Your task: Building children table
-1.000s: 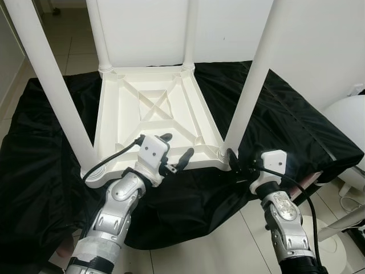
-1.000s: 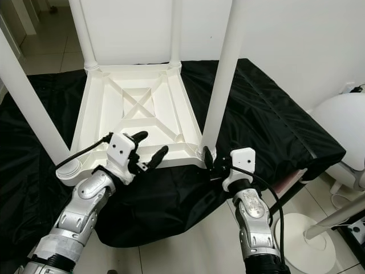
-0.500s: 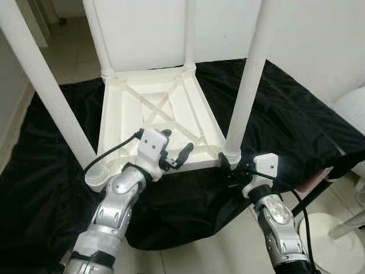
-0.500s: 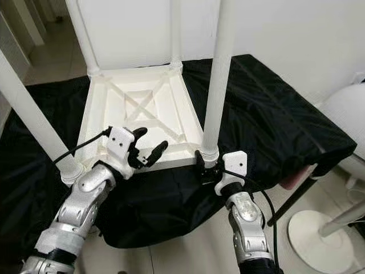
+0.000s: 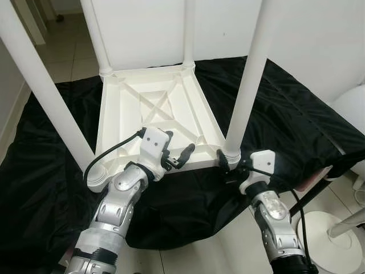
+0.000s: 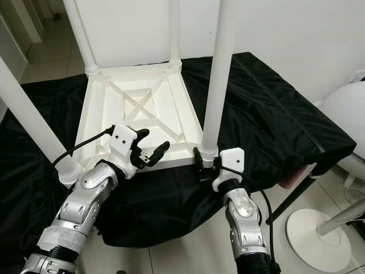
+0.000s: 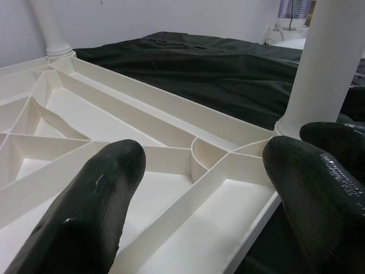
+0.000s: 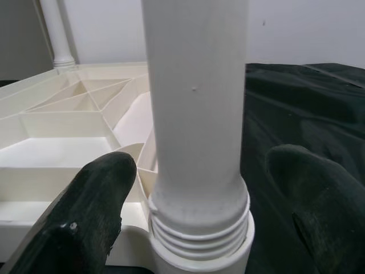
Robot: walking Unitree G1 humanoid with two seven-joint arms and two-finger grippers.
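Little has changed since a moment ago: both grippers hold their places at the near edge of the upturned white table top [image 5: 154, 111], which lies legs-up on a black cloth [image 5: 274, 108]. Left gripper [image 5: 175, 158] hovers at the near rim, jaws spread over the ribbed underside, gripping nothing. Right gripper [image 6: 201, 165] sits at the base of the near right leg [image 8: 197, 114], jaws spread on either side of its threaded collar, not closed on it.
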